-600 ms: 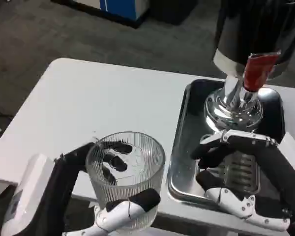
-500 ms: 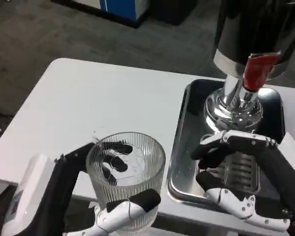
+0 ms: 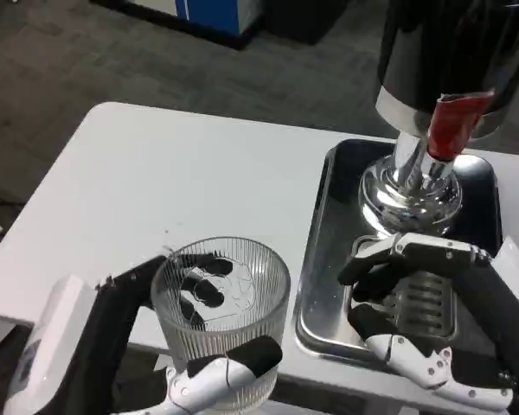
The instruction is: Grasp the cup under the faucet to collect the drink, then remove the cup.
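Note:
A clear ribbed glass cup (image 3: 221, 316) is held above the table's front edge, left of the tray. My left hand (image 3: 203, 372) grips it, with fingers showing through the glass behind it and a thumb across its front. The dispenser (image 3: 450, 52) rises at the back right, with a red tap handle (image 3: 452, 125) over a chrome faucet (image 3: 413, 177). My right hand (image 3: 411, 303) hovers over the drip grate (image 3: 426, 303) on the metal tray (image 3: 329, 259), fingers apart and holding nothing.
The white table (image 3: 173, 190) stretches back and left of the cup. A dark floor and a blue cabinet (image 3: 214, 13) lie beyond the far edge. The tray's raised rim stands between the cup and the faucet.
The cup and my left hand have stayed in place. My right hand has stayed in place over the grate.

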